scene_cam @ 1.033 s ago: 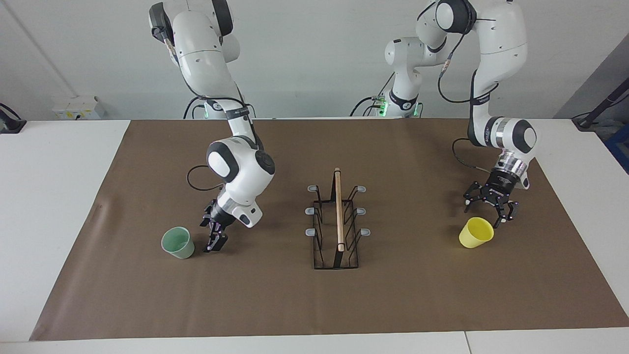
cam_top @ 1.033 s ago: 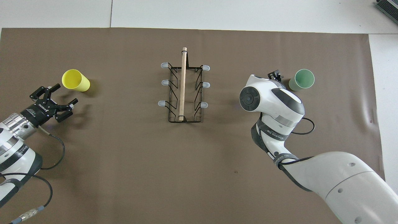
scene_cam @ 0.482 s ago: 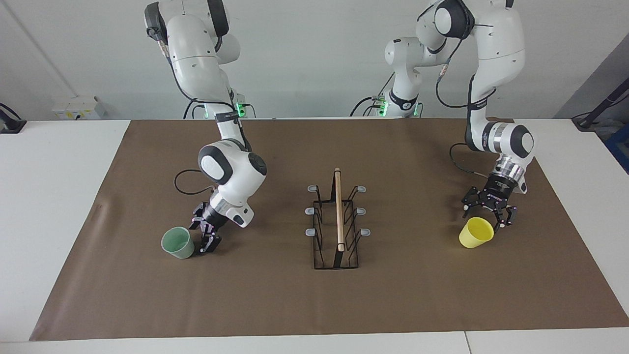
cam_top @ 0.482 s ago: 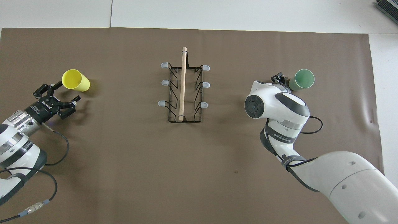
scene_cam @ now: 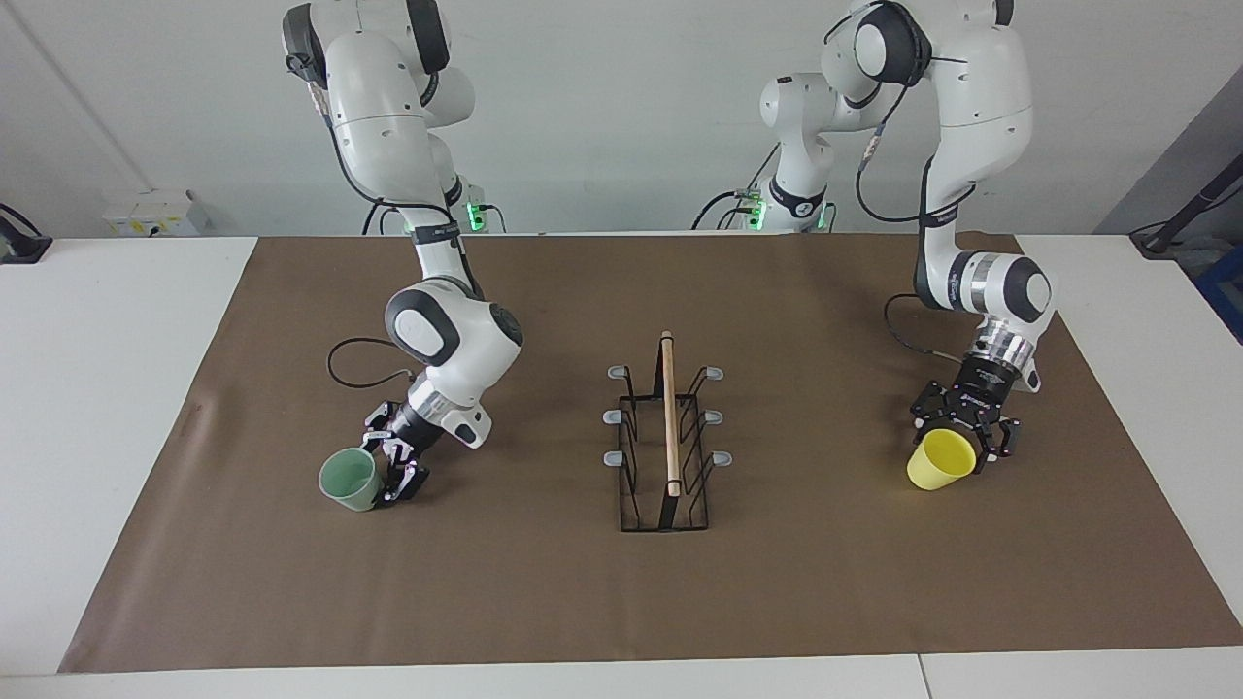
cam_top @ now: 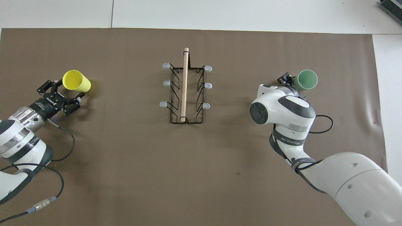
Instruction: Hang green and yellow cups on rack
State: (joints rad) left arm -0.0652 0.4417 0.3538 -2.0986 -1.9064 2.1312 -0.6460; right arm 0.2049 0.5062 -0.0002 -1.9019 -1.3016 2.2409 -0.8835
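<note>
Left gripper (scene_cam: 961,439) open at yellow cup (scene_cam: 940,460), right gripper (scene_cam: 386,464) open at green cup (scene_cam: 349,480)

White desk (scene_cam: 117,388), brown mat (scene_cam: 796,582).
Plain pale wall (scene_cam: 602,107) along the frame's top; a white box (scene_cam: 155,212) at upper left.

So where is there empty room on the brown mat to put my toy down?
Bare mat lies between the rack and each cup, and along the edge farthest from the robots. It is crowded at the green cup and the yellow cup, where open grippers crowd them.
</note>
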